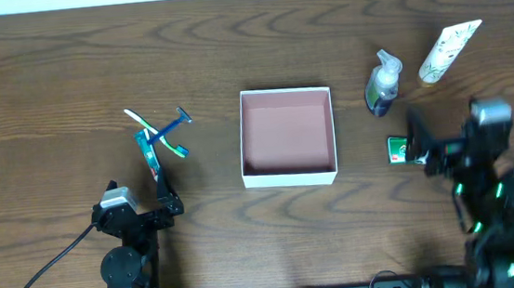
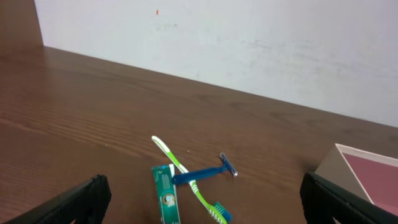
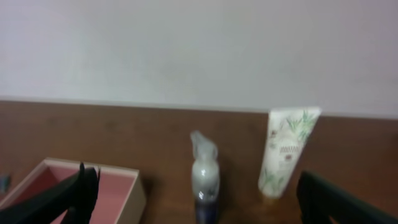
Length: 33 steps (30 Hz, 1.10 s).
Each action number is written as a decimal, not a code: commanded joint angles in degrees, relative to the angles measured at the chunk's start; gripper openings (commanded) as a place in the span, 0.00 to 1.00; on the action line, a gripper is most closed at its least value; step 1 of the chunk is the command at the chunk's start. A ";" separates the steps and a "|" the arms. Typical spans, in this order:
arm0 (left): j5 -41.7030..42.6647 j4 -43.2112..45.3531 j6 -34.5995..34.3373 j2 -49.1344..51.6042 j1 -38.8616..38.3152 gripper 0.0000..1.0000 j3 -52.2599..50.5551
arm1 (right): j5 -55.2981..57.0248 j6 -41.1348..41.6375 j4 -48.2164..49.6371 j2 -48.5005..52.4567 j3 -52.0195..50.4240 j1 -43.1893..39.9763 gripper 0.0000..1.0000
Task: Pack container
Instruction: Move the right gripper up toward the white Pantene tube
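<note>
The container (image 1: 291,175), a shallow square white box with a pinkish-brown bottom, sits empty at the table's middle. It also shows in the left wrist view (image 2: 328,164) and the right wrist view (image 3: 134,191). A green toothbrush (image 1: 142,125), a blue razor (image 1: 175,123) and a green toothpaste tube (image 1: 153,156) lie left of it. My left gripper (image 1: 143,202) is open just short of them (image 2: 205,208). A spray bottle (image 1: 382,83), a white tube (image 1: 449,51) and a small green packet (image 1: 397,149) lie on the right. My right gripper (image 1: 443,135) is open, just before the bottle (image 3: 204,177).
The white tube (image 3: 287,149) stands out beside the bottle in the right wrist view. A pale wall runs along the table's far edge. A black cable (image 1: 48,265) trails from the left arm's wrist at the front left.
</note>
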 commanded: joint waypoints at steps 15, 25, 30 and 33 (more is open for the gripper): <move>-0.44 -2.32 0.52 0.00 0.35 0.98 -1.11 | -20.98 -2.23 -36.20 46.90 50.99 0.48 0.99; -0.44 -2.29 0.52 0.00 0.35 0.98 -1.11 | -2.93 11.47 -41.62 47.04 51.60 0.46 0.99; -0.44 -2.29 0.52 0.00 0.35 0.98 -1.11 | 3.65 17.92 -44.70 47.41 55.15 -0.28 0.99; -0.44 -2.29 0.52 0.00 0.35 0.98 -1.11 | 4.11 20.13 -47.34 48.98 59.74 -2.49 0.99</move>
